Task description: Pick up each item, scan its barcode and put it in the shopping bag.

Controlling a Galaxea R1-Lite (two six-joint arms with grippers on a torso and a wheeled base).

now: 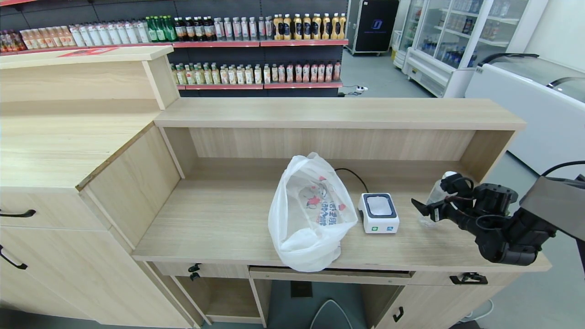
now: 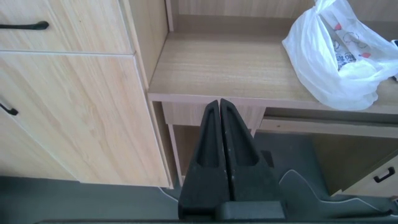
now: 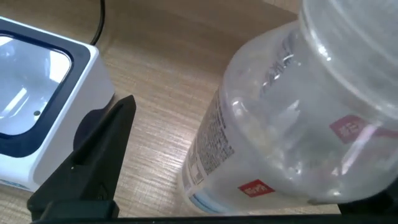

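Head view: at the right of the frame, the right gripper (image 1: 432,201) is released, its fingers open to either side of a clear bottle (image 1: 434,194) on the wooden counter (image 1: 219,219). In the right wrist view one finger (image 3: 93,162) stands apart from the bottle's side. A white scanner (image 1: 378,212) sits just left of the bottle, and the shopping bag (image 1: 311,214) stands at frame centre beside the scanner. In the left wrist view's lower centre, the left gripper (image 2: 219,106) is clenched on nothing.

Matte black right arm (image 1: 502,230), chunky joints, thin black cables (image 1: 561,165) arcing off it, grey panel (image 1: 555,205) behind. On the left gripper (image 2: 219,104), 2 long black wedge fingers (image 2: 208,143).
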